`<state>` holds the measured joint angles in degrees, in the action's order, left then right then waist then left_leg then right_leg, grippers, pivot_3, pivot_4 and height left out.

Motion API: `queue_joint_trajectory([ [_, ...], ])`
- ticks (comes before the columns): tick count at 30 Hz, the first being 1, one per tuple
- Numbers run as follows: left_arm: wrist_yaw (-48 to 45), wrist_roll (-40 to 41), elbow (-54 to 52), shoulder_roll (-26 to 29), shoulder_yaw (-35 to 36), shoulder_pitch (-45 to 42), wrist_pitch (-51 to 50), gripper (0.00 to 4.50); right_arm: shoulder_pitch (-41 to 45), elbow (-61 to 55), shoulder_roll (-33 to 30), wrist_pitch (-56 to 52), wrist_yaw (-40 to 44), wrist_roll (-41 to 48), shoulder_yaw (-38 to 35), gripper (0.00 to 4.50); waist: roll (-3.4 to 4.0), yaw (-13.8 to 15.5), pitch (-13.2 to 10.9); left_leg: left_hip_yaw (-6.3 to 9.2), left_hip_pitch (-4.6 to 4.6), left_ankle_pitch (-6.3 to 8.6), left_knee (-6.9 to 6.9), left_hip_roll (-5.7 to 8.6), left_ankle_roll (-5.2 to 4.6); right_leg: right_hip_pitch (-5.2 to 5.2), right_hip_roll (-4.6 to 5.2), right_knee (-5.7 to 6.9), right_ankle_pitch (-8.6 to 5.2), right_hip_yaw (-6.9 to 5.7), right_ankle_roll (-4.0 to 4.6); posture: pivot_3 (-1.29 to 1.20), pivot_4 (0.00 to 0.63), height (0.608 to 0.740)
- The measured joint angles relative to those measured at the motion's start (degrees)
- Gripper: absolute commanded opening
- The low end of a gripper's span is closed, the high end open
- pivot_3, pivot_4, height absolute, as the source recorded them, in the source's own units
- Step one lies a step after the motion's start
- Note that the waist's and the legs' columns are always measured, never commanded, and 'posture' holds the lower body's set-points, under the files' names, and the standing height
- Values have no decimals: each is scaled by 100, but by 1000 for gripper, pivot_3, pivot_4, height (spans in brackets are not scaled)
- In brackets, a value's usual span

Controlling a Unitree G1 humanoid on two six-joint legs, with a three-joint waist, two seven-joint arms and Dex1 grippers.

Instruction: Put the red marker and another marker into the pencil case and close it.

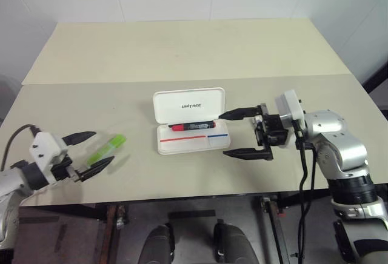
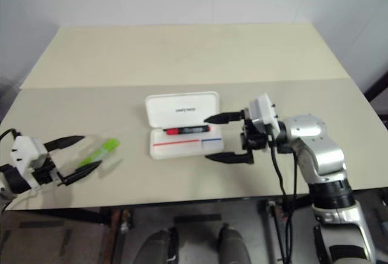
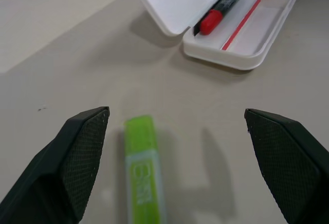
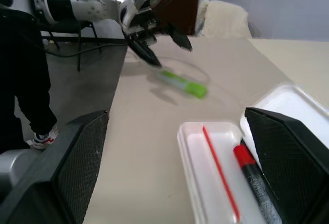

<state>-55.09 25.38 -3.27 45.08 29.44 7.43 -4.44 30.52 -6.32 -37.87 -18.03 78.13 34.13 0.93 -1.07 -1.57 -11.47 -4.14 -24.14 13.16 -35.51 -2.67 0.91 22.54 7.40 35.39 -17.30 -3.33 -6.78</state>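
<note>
Both grippers stand with their 2 black fingers spread wide, holding nothing. Right gripper (image 1: 242, 134) hovers just at 3 o'clock of the pencil case (image 1: 191, 147), pointing toward it. That white case lies open at the table's (image 1: 182, 52) middle, lid up toward 12 o'clock, with the red marker (image 1: 193, 126) lying inside along the hinge edge. Left gripper (image 1: 91, 150) sits near the table's 8 o'clock edge, its fingers either side of the light-green marker (image 1: 107, 149), which lies flat on the tabletop.
</note>
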Motion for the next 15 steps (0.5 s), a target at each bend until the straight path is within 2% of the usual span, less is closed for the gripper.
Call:
queue_joint_trajectory([
  [5, -124, -16, 839, -13, -79, -88, 236, 4500, -28, -1, -99, 30, -58, -78, -36, 4463, -2, -2, 1, -4, -1, 0, 1, -1, -1, 2, 1, -5, 0, 0, 1, 0, 150, 740],
  [11, -263, -207, 2017, -153, -564, -592, 435, 4500, -11, -59, -99, 29, -252, -96, -52, 4463, -9, 12, 5, -15, -3, -6, 0, -2, -26, 5, 11, -6, 1, -28, 0, 0, 150, 740],
  [15, -339, -260, 2281, -173, -639, -752, 630, 4500, -9, -234, -99, -7, -382, -83, -82, 4463, -10, 16, 7, -21, -2, -4, 0, -3, -28, 7, 15, -4, 1, -36, 0, 0, 150, 740],
])
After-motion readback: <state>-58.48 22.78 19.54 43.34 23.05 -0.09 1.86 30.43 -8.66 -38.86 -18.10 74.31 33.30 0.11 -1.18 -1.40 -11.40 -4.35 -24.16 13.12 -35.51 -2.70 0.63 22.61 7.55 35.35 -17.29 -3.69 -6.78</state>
